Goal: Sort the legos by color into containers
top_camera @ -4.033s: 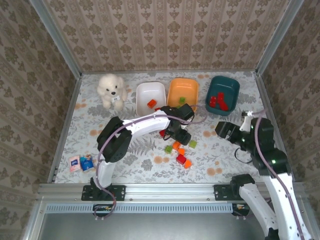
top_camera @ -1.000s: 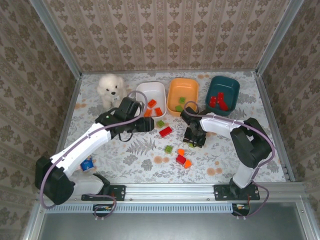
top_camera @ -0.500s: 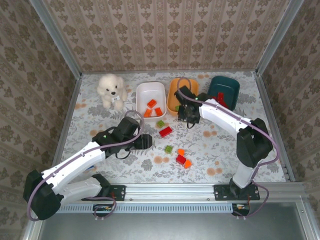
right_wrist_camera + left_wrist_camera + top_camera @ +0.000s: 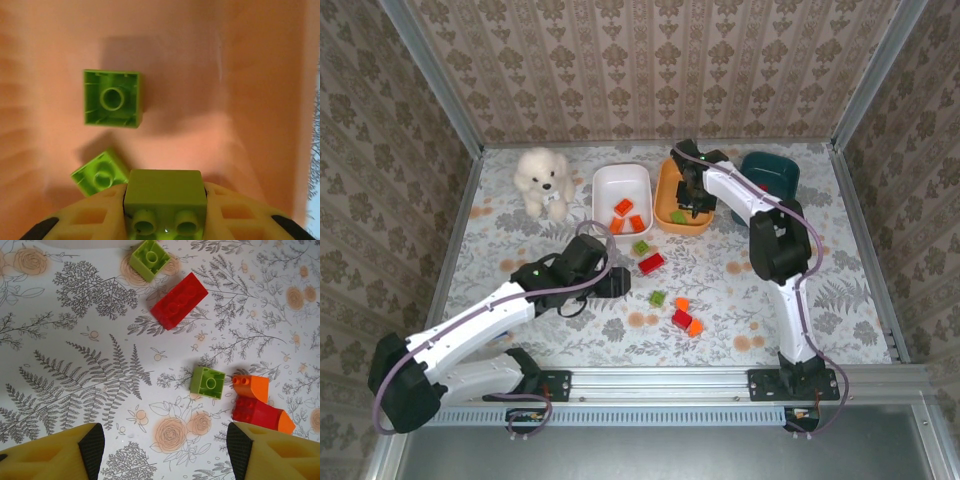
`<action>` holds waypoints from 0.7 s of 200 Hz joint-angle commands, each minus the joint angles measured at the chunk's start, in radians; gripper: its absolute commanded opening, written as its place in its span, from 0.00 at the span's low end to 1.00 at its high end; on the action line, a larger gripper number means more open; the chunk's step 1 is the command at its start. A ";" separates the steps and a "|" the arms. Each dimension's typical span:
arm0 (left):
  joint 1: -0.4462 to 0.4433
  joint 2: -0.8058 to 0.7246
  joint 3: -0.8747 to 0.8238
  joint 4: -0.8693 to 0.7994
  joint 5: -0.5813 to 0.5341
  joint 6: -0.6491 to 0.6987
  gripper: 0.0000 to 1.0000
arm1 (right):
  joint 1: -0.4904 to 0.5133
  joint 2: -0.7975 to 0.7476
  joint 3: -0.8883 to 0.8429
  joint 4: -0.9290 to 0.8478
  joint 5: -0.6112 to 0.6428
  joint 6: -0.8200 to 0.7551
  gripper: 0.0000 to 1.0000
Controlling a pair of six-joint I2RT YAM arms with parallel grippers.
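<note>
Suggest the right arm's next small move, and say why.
Probably open the right gripper and drop its green brick: it hangs low over the orange tub, where two more green bricks lie, so the colour matches.

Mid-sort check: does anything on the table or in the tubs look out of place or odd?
Nothing spilled or damaged. Oddities: the green bricks sit in the orange tub, a colour mismatch, one upside down; orange bricks are in the white tub. A plush dog sits beside it.
</note>
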 commanded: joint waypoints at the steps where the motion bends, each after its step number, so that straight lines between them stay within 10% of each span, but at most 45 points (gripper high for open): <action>1: -0.022 0.012 0.038 -0.002 -0.025 -0.014 0.69 | -0.007 0.050 0.085 -0.096 -0.005 -0.008 0.36; 89: -0.131 0.149 0.120 -0.028 0.034 0.117 0.69 | -0.021 -0.028 0.149 -0.104 -0.035 -0.021 0.64; 140: -0.212 0.366 0.264 -0.052 0.080 0.174 0.69 | 0.009 -0.516 -0.247 0.073 -0.026 -0.058 0.62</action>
